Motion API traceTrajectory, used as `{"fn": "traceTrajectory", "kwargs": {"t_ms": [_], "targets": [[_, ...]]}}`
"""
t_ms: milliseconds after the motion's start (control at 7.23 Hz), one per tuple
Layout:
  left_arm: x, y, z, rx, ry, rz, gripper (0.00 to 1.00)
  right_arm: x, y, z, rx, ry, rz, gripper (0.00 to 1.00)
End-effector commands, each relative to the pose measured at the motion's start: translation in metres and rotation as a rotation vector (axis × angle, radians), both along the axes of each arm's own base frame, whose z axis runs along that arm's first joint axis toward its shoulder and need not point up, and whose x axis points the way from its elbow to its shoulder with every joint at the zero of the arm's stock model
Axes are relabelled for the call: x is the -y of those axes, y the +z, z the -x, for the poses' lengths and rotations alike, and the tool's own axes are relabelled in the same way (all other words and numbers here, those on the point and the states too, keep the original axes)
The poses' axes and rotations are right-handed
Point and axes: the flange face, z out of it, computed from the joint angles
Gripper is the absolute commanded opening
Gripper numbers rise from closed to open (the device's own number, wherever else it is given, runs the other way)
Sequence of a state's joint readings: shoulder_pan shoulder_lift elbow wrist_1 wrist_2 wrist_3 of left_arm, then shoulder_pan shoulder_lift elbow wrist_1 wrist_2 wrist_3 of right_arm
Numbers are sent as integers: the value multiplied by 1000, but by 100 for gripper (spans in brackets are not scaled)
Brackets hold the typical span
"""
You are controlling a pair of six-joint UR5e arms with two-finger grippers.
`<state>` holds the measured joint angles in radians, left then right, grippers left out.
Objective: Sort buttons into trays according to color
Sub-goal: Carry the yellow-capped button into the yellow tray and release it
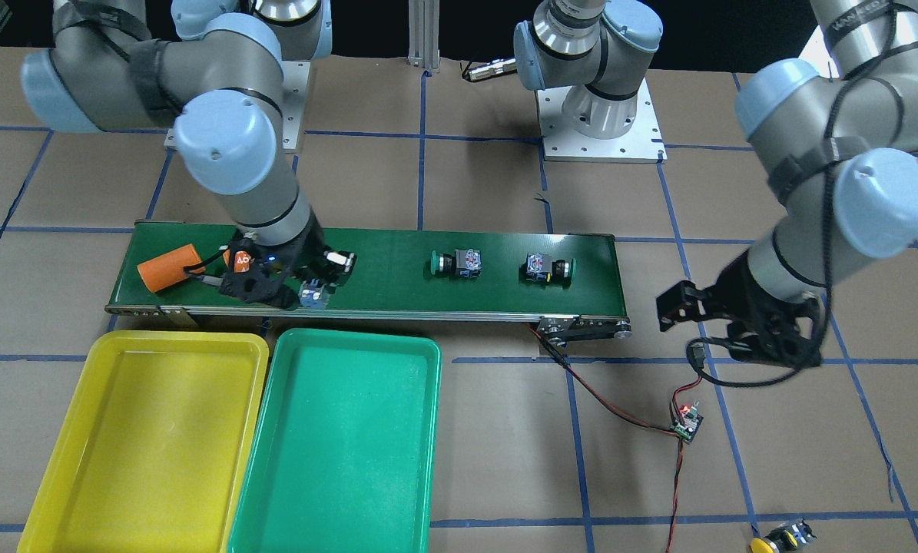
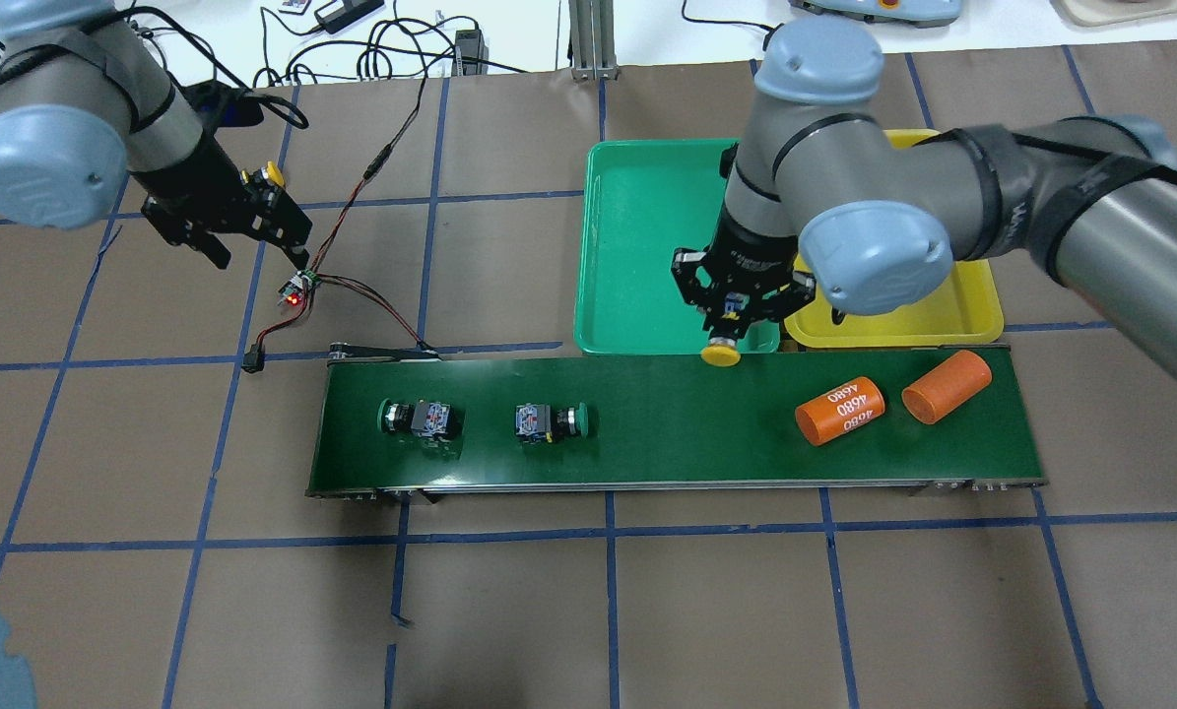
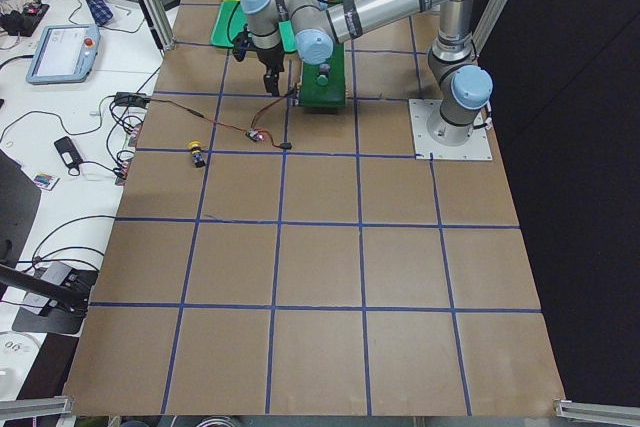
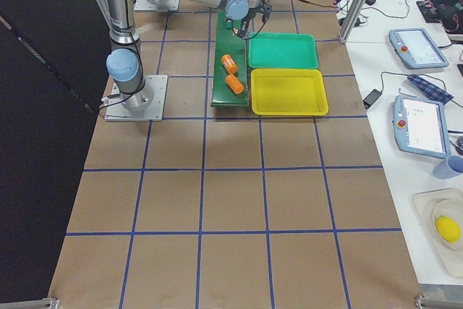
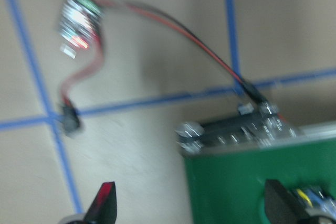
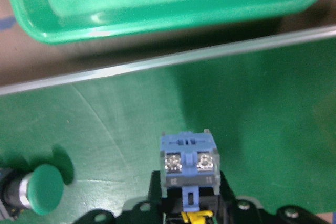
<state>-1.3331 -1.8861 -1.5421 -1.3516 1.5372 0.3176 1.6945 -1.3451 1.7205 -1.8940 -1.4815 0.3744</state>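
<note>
I count: green button (image 2: 421, 418) (image 2: 549, 420) x2, yellow button (image 2: 721, 354) (image 1: 781, 538) x2, so 4 buttons total. Trays x2: yellow tray (image 2: 977, 310), green tray (image 2: 637, 246). Orange cylinder (image 2: 840, 411) (image 2: 946, 386) x2. Circuit board (image 2: 297, 289) x1, belt (image 2: 686, 433) x1.

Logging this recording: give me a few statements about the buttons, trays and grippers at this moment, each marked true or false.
1. The yellow tray and the green tray hold no buttons. True.
2. The right gripper grips a green button. False: it is shut on a yellow-capped button.
3. Two green buttons lie on the conveyor belt. True.
4. The left gripper is shut on the circuit board. False: it is open and holds nothing; the board lies on the table.
5. A second yellow button lies on the table, off the belt. True.
</note>
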Motion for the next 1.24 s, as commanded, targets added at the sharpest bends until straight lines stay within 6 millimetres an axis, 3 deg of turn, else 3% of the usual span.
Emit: {"fn": "traceTrajectory", "kwargs": {"t_ms": [0, 138, 276, 415, 553, 691, 829, 1106], "targets": [[92, -8, -67, 24, 93, 54, 100, 71, 18, 79, -68, 35, 109, 0], [126, -14, -86, 35, 107, 108, 100, 97, -2, 126, -75, 25, 124, 0], [149, -42, -95, 38, 148, 110, 100, 123, -25, 178, -78, 48, 182, 5], [158, -70, -102, 24, 190, 82, 100, 138, -71, 204, -76, 34, 161, 17], [163, -96, -115, 25, 207, 55, 100, 145, -85, 209, -78, 34, 164, 99], [172, -112, -121, 25, 240, 49, 100, 138, -87, 208, -76, 33, 135, 100], [183, -114, -124, 29, 282, 62, 100, 133, -87, 205, -64, 31, 95, 100], [198, -135, -129, 25, 288, 58, 100, 106, -31, 182, -54, 49, 66, 100]]}}
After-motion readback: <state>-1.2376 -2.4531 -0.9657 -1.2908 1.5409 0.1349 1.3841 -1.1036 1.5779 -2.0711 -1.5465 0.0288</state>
